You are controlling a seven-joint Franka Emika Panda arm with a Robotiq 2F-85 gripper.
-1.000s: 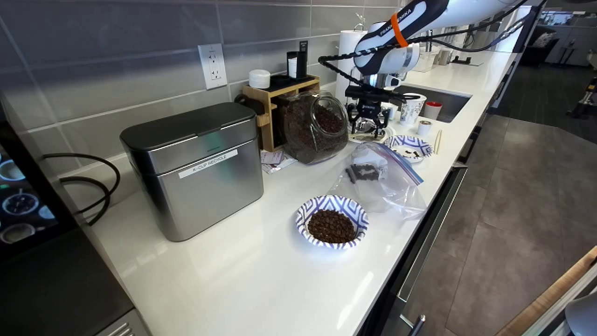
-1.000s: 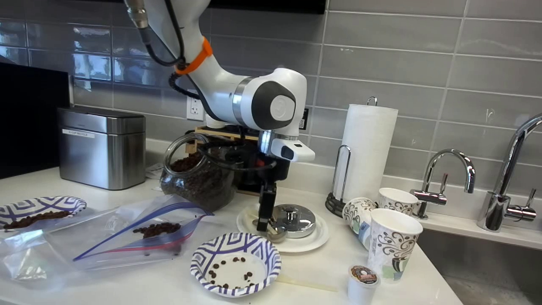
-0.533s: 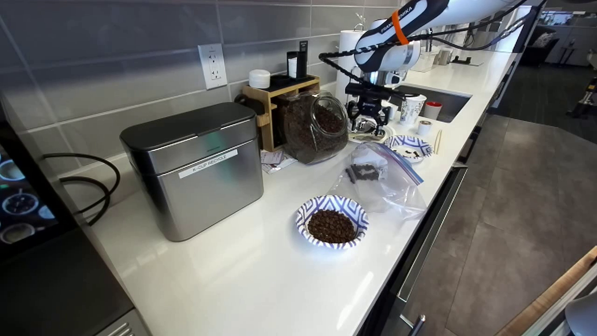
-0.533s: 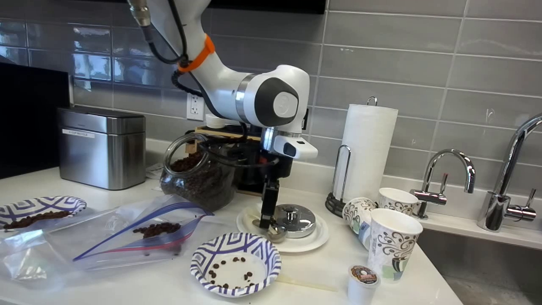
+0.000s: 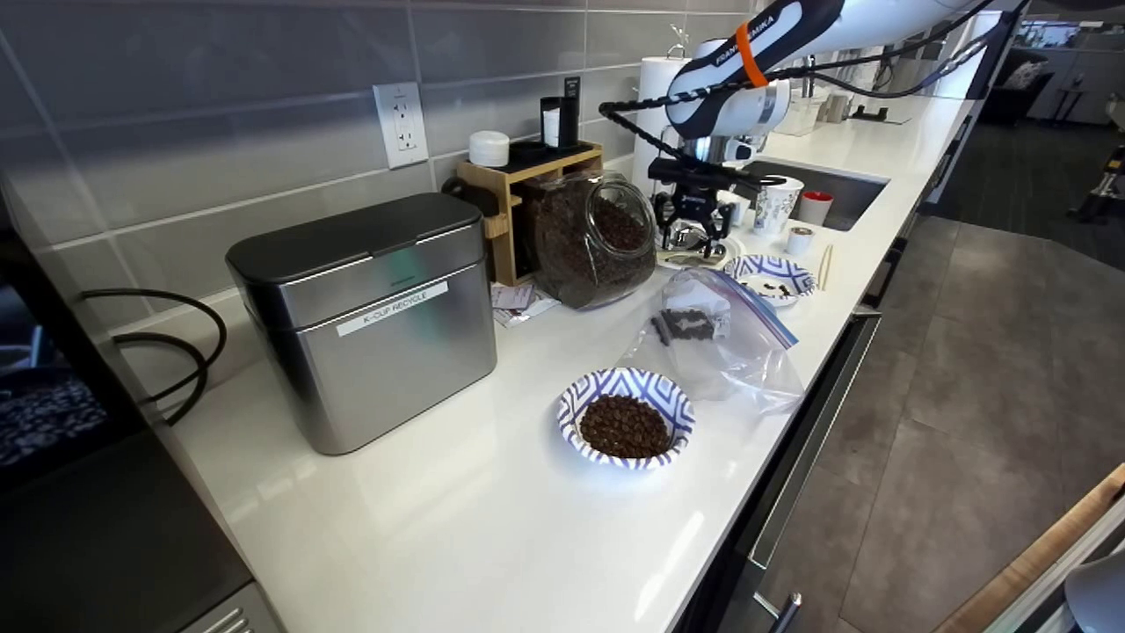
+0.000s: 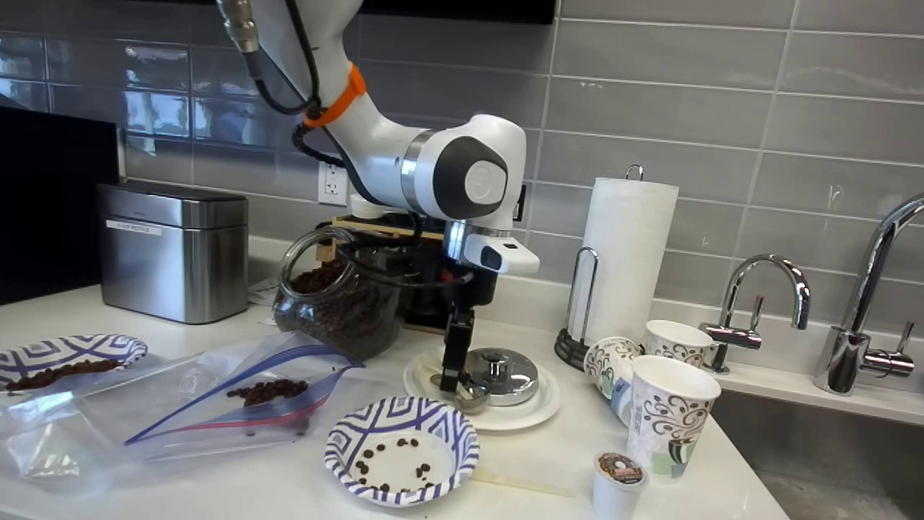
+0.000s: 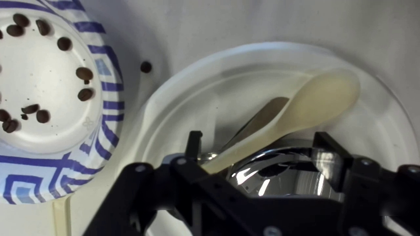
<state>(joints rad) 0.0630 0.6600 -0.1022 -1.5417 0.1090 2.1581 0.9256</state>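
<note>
Currently: one pale spoon [image 7: 323, 98], one metal utensil [image 7: 262, 114], one lid [image 7: 288, 172], one plate [image 7: 197, 108], two bowls [image 6: 458, 437] | my pincer [image 7: 261, 152], tips apart, hangs over the plate | below me, pale spoon's handle and lid show between them

Wrist view: bowl [image 7: 54, 80] w/ beans [image 7: 85, 94] L of plate [image 7: 249, 80]; spoon [image 7: 292, 116] + lid [image 7: 285, 180] on plate, gripper [image 7: 259, 142] above. In an exterior view: bag [image 6: 191, 401] L of that bowl, jar [image 6: 336, 321] behind bag, bin [image 6: 173, 256] L of jar, cups [image 6: 671, 412] R of plate, pod [image 6: 619, 480] before cups.
</note>
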